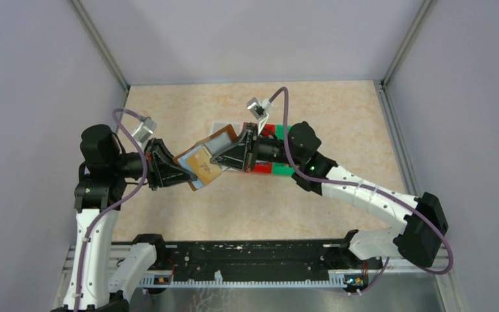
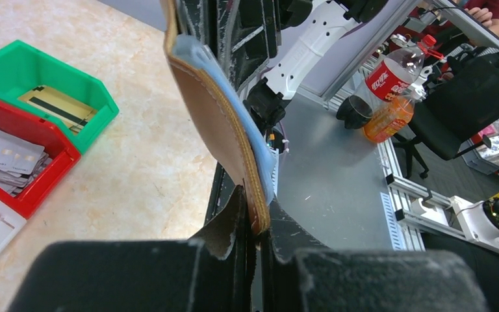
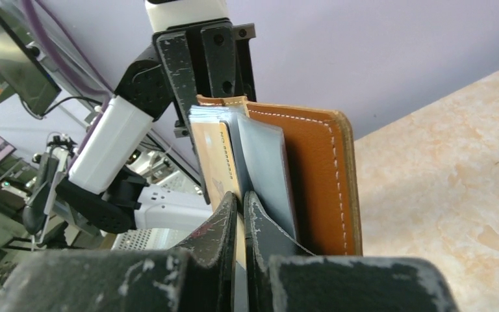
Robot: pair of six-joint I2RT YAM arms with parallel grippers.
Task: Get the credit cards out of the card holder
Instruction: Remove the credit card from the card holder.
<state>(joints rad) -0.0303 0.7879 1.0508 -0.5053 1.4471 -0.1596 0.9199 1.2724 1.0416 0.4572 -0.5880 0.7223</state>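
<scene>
Card holder (image 3: 312, 175) pinched in left end effector (image 2: 252, 221), right end effector (image 3: 240, 205) pinching one card (image 3: 211, 156)

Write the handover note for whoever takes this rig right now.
Left gripper: shut on the card holder, holding it open above the table.
Right gripper: shut on a gold card that sits in the holder's clear sleeve.
Done: a striped card lies in the green bin, and silvery cards lie in the red bin.
Left: draw the gold card out, bin it, then check the other sleeves. Whether more cards are inside cannot be seen.
</scene>
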